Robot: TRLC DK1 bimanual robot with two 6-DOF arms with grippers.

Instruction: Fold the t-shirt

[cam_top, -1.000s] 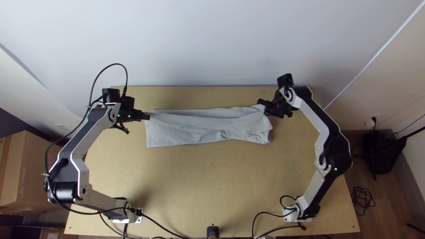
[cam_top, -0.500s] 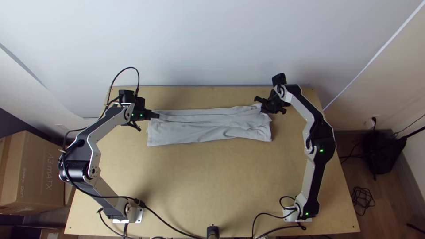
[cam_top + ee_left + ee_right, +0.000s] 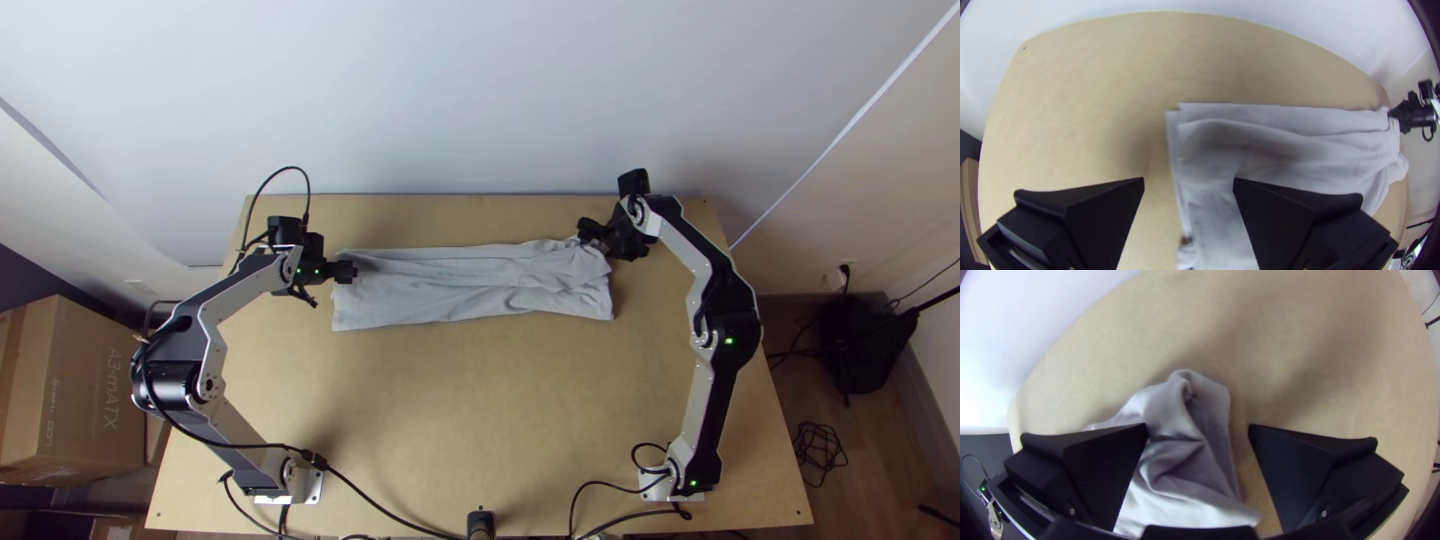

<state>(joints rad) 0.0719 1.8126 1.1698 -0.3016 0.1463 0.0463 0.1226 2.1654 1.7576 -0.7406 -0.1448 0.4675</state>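
Where the near part of the light wooden table (image 3: 460, 420) gives way to cloth, the entries begin.

Item: one grey t-shirt (image 3: 460, 285), lying beyond the table's middle as a long, narrow folded strip. Long axis: side to side, roughly parallel to the table's far edge. Near long edge: facing the arm bases, fairly straight. Left end: squared, layers slightly offset. Right end: creased and rumpled.

Item: left gripper (image 3: 1189, 178), at the strip's left end, toward its far corner. Fingers apart, one over the cloth, one over wood, the end edge running between them. Cloth extends from here toward the right arm.

Item: right gripper (image 3: 1198, 425), at the right end's far corner. Fingers likewise apart, the puckered corner between them. Cloth extends from here toward the left arm. Contact with either set of fingers: cannot be told.

Nearness, as judged: each arm has its own end; neither need cross the middle. Next step at both far corners: undetermined.

Last item: far strip of table, then pale wall (image 3: 450, 100).
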